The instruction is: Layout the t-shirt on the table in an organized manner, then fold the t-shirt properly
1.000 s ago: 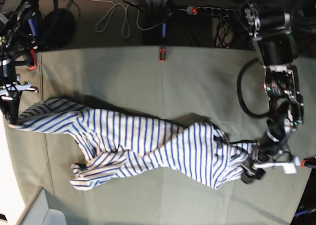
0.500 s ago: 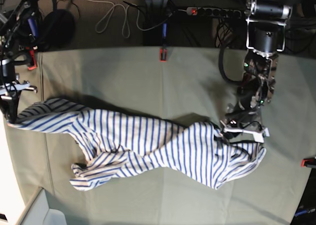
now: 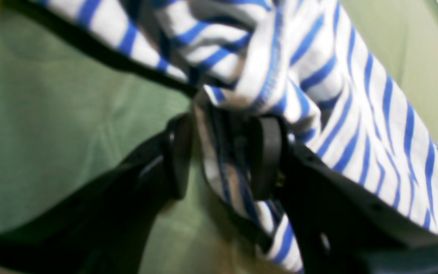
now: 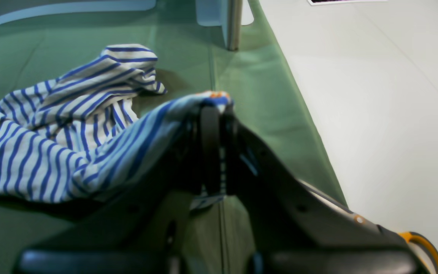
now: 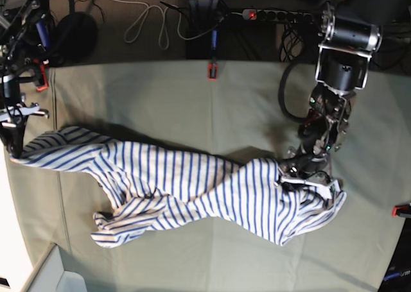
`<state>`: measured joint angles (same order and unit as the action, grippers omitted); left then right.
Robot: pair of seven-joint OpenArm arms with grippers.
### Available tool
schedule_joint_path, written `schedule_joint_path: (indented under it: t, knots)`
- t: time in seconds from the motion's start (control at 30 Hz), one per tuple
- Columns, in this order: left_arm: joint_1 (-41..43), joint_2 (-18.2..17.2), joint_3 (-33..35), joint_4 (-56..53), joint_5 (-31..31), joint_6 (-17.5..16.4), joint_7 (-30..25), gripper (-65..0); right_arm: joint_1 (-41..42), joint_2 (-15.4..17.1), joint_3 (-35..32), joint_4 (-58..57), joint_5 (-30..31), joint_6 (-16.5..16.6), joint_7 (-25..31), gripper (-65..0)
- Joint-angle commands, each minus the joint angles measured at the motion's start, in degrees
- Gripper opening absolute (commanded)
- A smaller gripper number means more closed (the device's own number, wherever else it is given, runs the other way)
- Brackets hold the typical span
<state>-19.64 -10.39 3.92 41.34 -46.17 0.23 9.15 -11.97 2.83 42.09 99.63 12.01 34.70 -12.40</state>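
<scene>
Stripes across one t-shirt (image 5: 192, 189) on one table (image 5: 160, 93) — two sets of jaws, one pinching its cloth, the other still open around it.

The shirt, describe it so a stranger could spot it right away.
On the wide green table, the shirt lies bunched and stretched between the left hand and right hand. It is the only fabric item with thin blue stripes on white.

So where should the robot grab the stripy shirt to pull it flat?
Best by its two far ends, probably. The soft white t-shirt with thin blue stripes lies bunched in a long rope across the pale grey-green cloth table. The right gripper is shut on one end and the left gripper is still closing on the other, each from its outer side, so pulling apart should spread it.
</scene>
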Motion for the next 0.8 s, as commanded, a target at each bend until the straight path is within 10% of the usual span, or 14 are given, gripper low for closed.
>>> schedule_joint_path:
  t: [0.0, 0.63, 0.77]
  knots:
    - [-1.06, -0.38, -0.10, 0.64, -0.03, -0.19, -0.22, -40.9, 0.32, 0.73, 0.24, 0.98, 0.96, 0.60, 1.90, -65.0]
    - [2.54, -0.29, 1.40, 1.25, -0.29, -0.19, 0.04, -41.3, 0.41, 0.73, 0.24, 0.89, 0.96, 0.60, 1.90, -65.0]
    - [2.10, -0.38, 1.40, 0.99, -0.11, -0.10, 0.04, -56.2, 0.41, 0.73, 0.24, 0.89, 0.96, 0.60, 1.90, -65.0]
